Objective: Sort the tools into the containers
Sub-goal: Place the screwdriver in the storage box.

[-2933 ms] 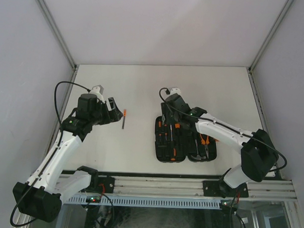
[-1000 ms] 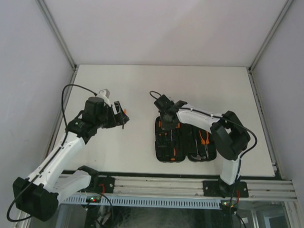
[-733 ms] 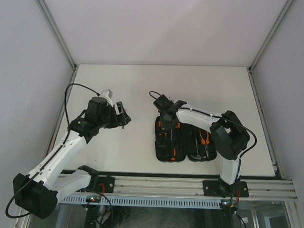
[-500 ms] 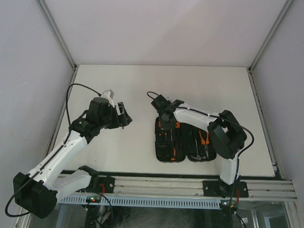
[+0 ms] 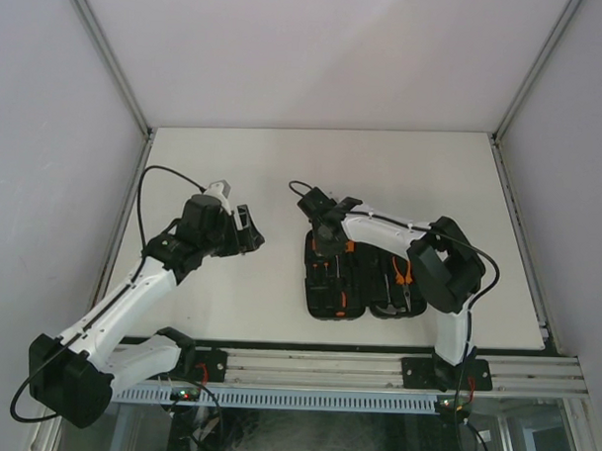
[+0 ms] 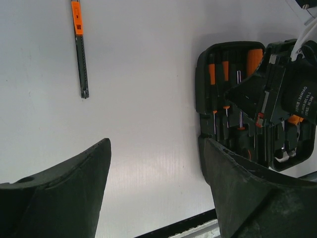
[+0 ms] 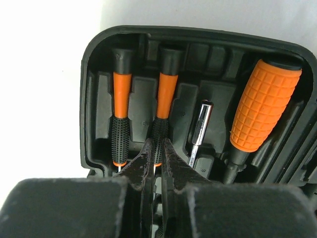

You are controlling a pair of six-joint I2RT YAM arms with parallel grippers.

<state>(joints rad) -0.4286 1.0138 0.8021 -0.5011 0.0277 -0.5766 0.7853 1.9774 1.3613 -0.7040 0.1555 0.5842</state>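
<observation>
The left pincer (image 6: 154, 144) hangs wide open and empty above the tabletop (image 6: 143, 74). A loose utility knife lies flat ahead of it, outside the gap, off toward the finger on the left of the wrist view. Its long axis runs away from the pincer, with the orange handle at the far end and the dark tip nearer, so it crosses the line between the fingers at roughly a right angle. The open case (image 6: 200, 99) lies beyond the other finger, well apart from that knife. The right pincer (image 7: 156, 156) is shut on nothing, its tips against the black grip of a stowed screwdriver (image 7: 165, 94). The left arm is the nearer. The next move likely needs a shift forward and leftward to straddle the knife, then a descent.
</observation>
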